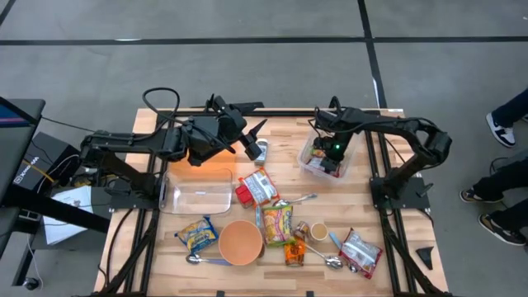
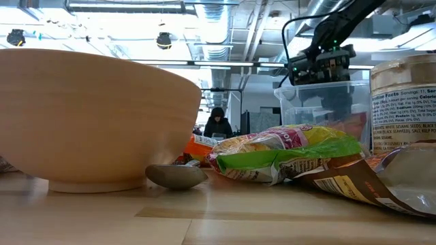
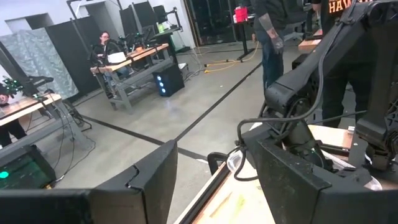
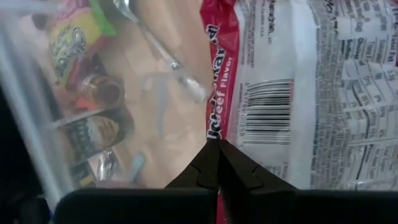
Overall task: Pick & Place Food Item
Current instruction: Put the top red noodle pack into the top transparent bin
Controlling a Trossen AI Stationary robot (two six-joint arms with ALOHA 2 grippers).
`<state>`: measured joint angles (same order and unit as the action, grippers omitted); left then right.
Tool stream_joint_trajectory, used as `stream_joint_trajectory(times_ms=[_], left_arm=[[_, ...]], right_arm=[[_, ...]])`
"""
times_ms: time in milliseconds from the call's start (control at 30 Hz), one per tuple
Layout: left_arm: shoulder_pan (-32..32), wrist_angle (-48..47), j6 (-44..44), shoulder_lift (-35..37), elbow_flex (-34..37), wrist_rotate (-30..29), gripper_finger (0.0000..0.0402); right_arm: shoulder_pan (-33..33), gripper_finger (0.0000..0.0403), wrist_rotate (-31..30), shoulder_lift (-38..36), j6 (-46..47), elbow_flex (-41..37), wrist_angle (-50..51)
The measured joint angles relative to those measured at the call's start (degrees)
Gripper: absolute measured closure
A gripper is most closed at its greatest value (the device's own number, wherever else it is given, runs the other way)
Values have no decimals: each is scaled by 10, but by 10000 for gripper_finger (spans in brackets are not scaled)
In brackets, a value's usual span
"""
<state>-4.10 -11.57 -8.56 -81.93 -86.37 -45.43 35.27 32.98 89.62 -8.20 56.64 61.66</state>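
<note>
A red and white food packet (image 4: 298, 93) with a barcode is inside the clear plastic bin (image 1: 312, 158) at the far right of the table. My right gripper (image 4: 219, 148) reaches down into that bin (image 2: 300, 102) and is shut at the packet's red edge. My left gripper (image 1: 252, 136) is open and empty. It is raised over the far middle of the table, and its fingers stand wide apart in the left wrist view (image 3: 217, 186). My right gripper pinches the packet's red side edge (image 4: 214, 124) between its two fingertips, which meet on it. The fingers come from above, pointing down into the bin. How much of the packet rests on the bin floor does not show.
An empty clear tray (image 1: 196, 190) lies at the left. Near the front are an orange bowl (image 1: 241, 242), several snack packets (image 1: 276, 221), cans (image 1: 294, 252), a cup (image 1: 318, 231) and spoons (image 1: 330, 262). People stand in the room beyond.
</note>
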Motion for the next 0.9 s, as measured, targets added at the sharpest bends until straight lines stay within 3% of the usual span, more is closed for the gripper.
stream_joint_trajectory(times_ms=[233,900], left_arm=[[0,0,0,0,0,0,198],[0,0,0,0,0,0,198]], right_arm=[[-12,403,-41,0,0,-1,-7],[-23,403,-75,0,-23,-1,-9]])
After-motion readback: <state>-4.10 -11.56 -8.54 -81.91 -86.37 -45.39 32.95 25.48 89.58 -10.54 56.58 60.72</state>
